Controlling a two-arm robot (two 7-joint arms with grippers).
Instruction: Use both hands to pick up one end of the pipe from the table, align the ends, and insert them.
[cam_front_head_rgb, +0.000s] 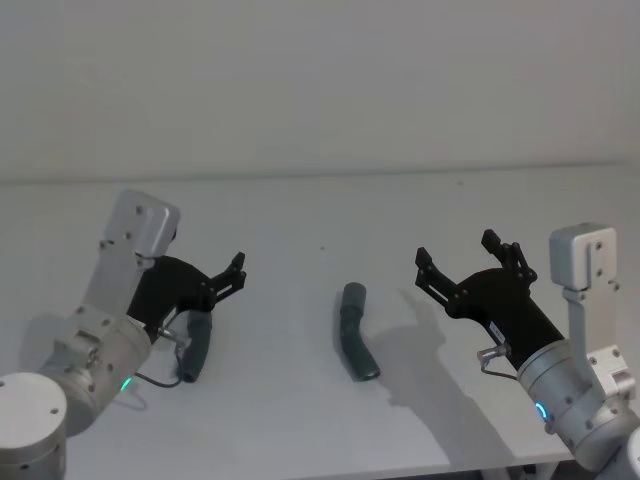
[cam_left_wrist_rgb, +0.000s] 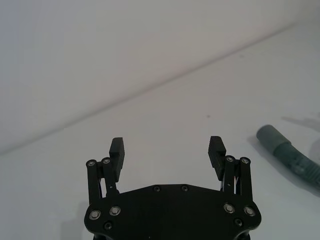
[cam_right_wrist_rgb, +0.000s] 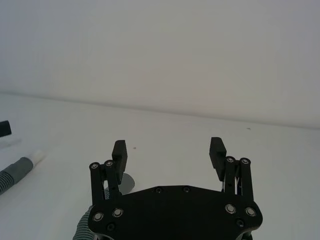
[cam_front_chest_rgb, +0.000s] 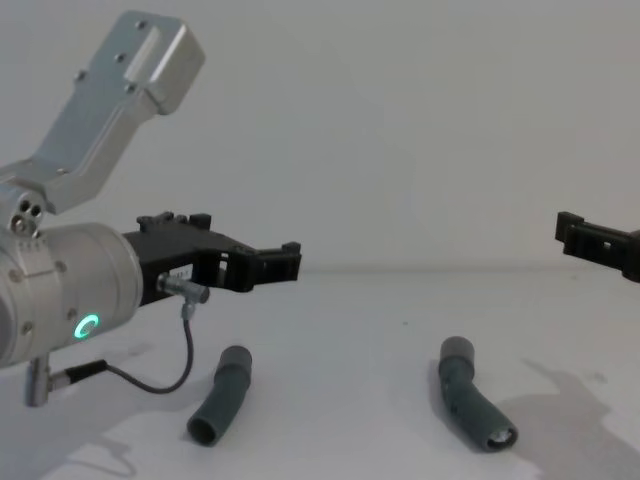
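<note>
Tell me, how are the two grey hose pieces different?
The left hose piece lies near the left tool; the middle hose piece lies farther off. The left hose piece looks nearly straight; the middle hose piece bends clearly. Both are dark grey, ribbed, lying flat.

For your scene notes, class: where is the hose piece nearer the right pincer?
In the head view the hose piece lies on the table mid-scene, between the left pincer and right pincer, touching neither.
</note>
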